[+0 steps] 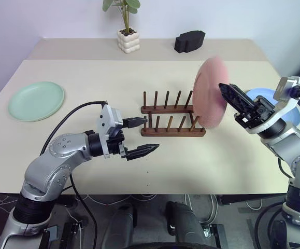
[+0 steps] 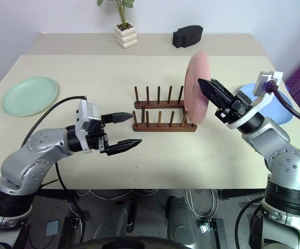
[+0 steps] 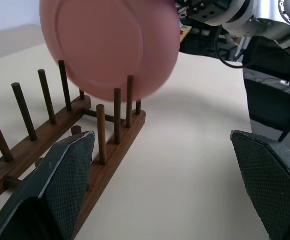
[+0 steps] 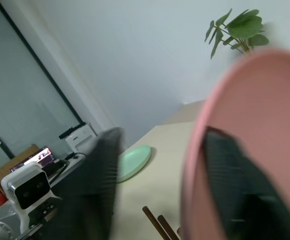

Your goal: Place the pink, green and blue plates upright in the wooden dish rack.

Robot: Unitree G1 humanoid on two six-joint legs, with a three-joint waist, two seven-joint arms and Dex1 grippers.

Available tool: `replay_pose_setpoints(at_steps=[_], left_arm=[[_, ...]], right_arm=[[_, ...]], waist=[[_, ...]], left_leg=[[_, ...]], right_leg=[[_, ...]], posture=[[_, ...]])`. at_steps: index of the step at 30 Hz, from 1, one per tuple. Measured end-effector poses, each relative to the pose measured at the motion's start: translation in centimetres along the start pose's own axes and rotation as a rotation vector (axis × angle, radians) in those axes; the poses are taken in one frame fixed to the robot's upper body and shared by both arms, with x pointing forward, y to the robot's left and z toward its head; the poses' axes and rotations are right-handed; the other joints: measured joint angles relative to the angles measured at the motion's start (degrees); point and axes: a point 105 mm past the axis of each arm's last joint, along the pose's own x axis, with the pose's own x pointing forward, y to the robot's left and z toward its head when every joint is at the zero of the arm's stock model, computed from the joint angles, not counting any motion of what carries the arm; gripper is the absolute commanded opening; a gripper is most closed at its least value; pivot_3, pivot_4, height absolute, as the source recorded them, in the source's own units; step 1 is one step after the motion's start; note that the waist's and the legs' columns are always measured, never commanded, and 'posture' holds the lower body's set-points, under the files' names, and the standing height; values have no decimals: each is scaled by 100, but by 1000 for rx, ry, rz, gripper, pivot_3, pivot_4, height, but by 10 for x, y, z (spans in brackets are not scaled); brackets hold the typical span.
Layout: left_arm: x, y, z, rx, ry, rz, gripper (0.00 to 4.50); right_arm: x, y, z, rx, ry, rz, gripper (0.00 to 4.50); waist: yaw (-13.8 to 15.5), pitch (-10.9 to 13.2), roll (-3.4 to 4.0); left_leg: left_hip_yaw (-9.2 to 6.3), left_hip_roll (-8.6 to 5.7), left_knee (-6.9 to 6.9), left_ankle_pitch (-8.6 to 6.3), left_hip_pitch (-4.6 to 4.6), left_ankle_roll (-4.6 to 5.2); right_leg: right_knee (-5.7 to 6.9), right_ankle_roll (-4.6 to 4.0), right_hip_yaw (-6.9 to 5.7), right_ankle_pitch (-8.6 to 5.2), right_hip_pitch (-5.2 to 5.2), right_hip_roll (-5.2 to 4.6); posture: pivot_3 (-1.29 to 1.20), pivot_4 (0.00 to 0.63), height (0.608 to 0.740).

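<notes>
The pink plate [image 1: 209,93] stands upright and blurred at the right end of the wooden dish rack [image 1: 170,122], its lower edge down among the last pegs. My right gripper [image 1: 223,89] is open, with the plate's rim between its spread fingers and a gap beside one finger in the right wrist view. Near the rack's left end, just in front of it, my left gripper [image 1: 151,135] is open and empty, pointing along the rack. The green plate [image 1: 36,100] lies flat at the table's far left. The blue plate [image 2: 283,110] lies flat behind my right arm, partly hidden.
A potted plant [image 1: 127,36] in a white pot and a black block [image 1: 189,40] stand at the back of the table. The table's front edge [image 1: 155,193] runs just below both arms.
</notes>
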Motion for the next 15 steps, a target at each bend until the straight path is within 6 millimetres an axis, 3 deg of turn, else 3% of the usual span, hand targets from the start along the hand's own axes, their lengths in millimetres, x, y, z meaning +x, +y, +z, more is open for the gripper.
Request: replay_pose_setpoints(at_steps=[1, 6, 15], left_arm=[[1, 0, 0, -2, -1, -2, 4500], [1, 0, 0, 0, -4, -1, 4500], [2, 8, 2, 21, -36, 54, 4500]], right_arm=[[0, -2, 0, -9, -1, -11, 4429], [-1, -12, 8, -72, -35, -72, 4429], [-19, -41, 52, -182, -215, -261, 4429]], waist=[[0, 0, 0], [0, 0, 0], [9, 0, 0]], left_leg=[[0, 0, 0, 0, 0, 0], [0, -1, 0, 0, 0, 0], [3, -1, 2, 0, 0, 0]], right_leg=[[0, 0, 0, 0, 0, 0], [0, 1, 0, 0, 0, 0], [0, 11, 2, 6, 0, 0]], posture=[[0, 150, 739], [0, 150, 739], [0, 150, 739]])
